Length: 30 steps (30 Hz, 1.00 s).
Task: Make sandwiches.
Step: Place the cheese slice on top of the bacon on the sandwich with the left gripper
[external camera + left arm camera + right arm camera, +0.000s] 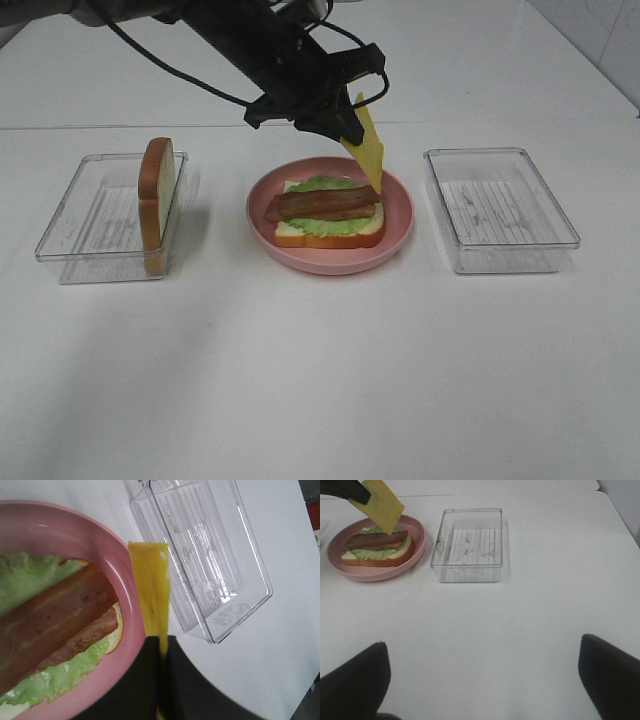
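Pinching the yellow cheese slice (368, 142) by its upper end, the left claw (335, 125) hangs above centre frame; the slice slants down in the air above the right side of the pink plate (398, 215). Right claw (482, 680) gapes wide, far off.

A matte black robot arm (262, 50) of blocky, angular segments, with thin black cables (160, 62) looping loosely along it. Its jaws are smooth, black and broad, with rounded edges.
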Each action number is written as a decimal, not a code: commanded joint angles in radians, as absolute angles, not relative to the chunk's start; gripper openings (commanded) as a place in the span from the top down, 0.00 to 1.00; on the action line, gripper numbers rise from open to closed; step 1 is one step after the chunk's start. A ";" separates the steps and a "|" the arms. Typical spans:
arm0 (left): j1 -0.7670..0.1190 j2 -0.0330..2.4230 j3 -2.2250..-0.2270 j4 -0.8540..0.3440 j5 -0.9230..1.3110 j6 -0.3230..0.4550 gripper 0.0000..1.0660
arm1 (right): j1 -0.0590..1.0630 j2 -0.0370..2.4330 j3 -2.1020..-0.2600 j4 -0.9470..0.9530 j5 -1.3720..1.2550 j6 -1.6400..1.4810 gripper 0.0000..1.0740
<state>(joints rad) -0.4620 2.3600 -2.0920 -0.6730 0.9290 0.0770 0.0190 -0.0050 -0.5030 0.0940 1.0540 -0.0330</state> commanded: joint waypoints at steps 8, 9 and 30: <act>-0.467 2.417 -2.092 -0.673 0.909 0.084 1.00 | 0.016 -0.027 -0.501 0.096 1.050 -0.040 0.08; -0.467 2.424 -2.092 -0.666 0.901 0.084 1.00 | 0.016 -0.027 -0.501 0.096 1.050 -0.040 0.08; -0.467 2.432 -2.092 -0.541 0.927 0.015 0.70 | 0.016 -0.027 -0.501 0.096 1.050 -0.040 0.08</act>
<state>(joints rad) -0.4630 2.4340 -2.0920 -0.5590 0.9180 0.0230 0.0190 -0.0050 -0.5030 0.0940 1.0540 -0.0330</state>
